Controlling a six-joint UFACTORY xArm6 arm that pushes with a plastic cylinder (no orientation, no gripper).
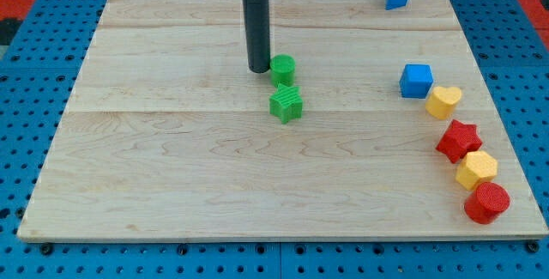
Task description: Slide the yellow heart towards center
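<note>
camera view: my tip (258,70) sits holding nothing, just left of the green cylinder (283,69); rod's top is cut off. yellow heart (443,101) lies far right, beside the blue cube (416,81).

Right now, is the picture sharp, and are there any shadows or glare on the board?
Camera view: sharp and evenly lit; no glare on the wooden board; only soft, short shadows under my tip and the green blocks; yellow heart clearly outlined.

Pale wood board (171,159), matt, visible grain. Blocks look like matt plastic; green star (286,105) ridged. Rod (258,34) dark, slightly glossy. Blue pegboard (34,73) underneath.
</note>
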